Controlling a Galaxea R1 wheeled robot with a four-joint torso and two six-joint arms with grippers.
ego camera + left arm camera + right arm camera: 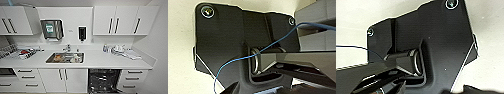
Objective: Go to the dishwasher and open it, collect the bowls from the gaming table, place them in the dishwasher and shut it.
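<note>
Head view: the dishwasher [104, 80] sits under the table [100, 61], below its front edge toward the right end. Its cavity stands open, dark, with wire racks visible inside. White drawers [132, 79] flank it on the right; white cabinet doors [63, 80] adjoin on the left. A steel sink [65, 58] holding dishes is recessed mid-table. A dish rack [10, 51] occupies the left end, and loose items [121, 51] lie near the right end's back edge. State of the left and right tool: cannot tell.
</note>
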